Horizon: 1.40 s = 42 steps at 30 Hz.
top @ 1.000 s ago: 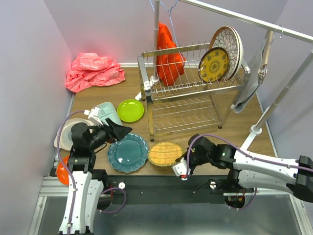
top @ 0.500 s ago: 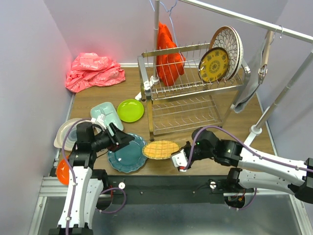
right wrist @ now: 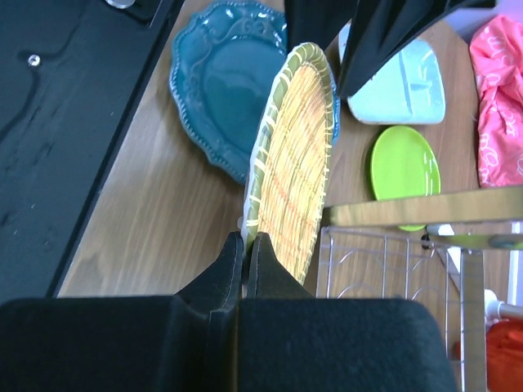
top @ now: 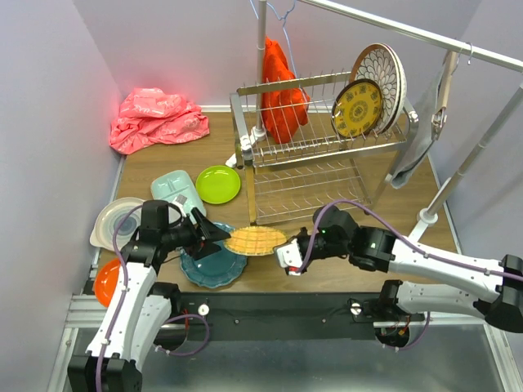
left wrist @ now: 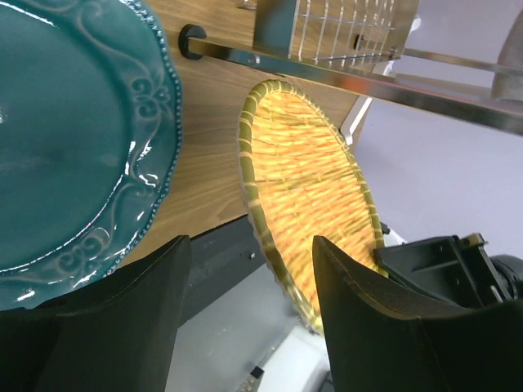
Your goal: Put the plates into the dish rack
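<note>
My right gripper (top: pixel 286 253) (right wrist: pixel 248 238) is shut on the rim of the woven-yellow plate (top: pixel 255 240) (right wrist: pixel 298 155), holding it tilted above the table in front of the dish rack (top: pixel 315 143) (right wrist: pixel 384 245). My left gripper (top: pixel 216 233) (left wrist: pixel 249 241) is open, its fingers on either side of that plate's far rim (left wrist: pixel 306 188), not touching. Below lies the teal plate (top: pixel 204 263) (left wrist: pixel 65 139). The lime plate (top: pixel 218 184), mint tray (top: pixel 176 189), a grey-white plate (top: pixel 110 222) and an orange plate (top: pixel 105 282) lie left. A white petal plate (top: pixel 382 73) and a dark-yellow plate (top: pixel 357 108) stand in the rack's upper tier.
A pink bag (top: pixel 155 114) lies at the back left. A red-orange cloth (top: pixel 279 94) hangs over the rack's left end, and a grey cloth (top: pixel 421 139) hangs at the right beside a pole stand (top: pixel 425 216). The walls stand close on both sides.
My right gripper has lifted the woven-yellow plate off the table and carried it left. My left gripper has swung right over the teal plate until its open fingers straddle the plate's rim.
</note>
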### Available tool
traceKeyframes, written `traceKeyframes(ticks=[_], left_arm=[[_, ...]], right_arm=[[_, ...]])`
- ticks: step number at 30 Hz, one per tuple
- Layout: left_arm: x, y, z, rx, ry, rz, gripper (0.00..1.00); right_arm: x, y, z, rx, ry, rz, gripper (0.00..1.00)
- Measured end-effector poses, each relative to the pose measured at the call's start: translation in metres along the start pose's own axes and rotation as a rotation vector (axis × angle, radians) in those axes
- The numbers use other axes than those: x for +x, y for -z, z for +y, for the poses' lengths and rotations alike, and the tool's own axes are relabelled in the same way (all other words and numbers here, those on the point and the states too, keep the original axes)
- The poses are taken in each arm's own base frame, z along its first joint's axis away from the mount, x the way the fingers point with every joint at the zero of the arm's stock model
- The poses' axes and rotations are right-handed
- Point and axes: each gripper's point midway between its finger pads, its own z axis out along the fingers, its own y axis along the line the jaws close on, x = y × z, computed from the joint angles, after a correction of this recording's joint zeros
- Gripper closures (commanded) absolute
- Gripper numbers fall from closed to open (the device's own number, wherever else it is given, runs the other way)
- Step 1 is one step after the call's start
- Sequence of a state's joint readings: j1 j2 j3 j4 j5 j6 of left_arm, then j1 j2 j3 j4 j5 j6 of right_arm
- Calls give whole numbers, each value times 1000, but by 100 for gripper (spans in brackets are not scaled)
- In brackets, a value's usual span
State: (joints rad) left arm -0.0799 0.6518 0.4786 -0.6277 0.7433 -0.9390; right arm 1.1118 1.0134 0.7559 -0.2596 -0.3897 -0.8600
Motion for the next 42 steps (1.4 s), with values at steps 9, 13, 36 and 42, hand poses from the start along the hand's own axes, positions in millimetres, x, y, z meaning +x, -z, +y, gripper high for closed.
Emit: traceKeyframes(ticks=[9,13,36,42], left_arm=[[-7,-5,-2,-12,96,-10,86],[-9,-7,0,-30,169,-22,100],[-38,37,-7,-268,-193,-155,100],[-56,62,-62,-111,-494,-306,100]], right_arm=[[-15,-26,-8,6,9,-44,100],[-19,-38,1,-31,6,-53,100],[-67,-17,-45,133,-222,-136,29],[-86,-15,-68,184,-403,-148,23]])
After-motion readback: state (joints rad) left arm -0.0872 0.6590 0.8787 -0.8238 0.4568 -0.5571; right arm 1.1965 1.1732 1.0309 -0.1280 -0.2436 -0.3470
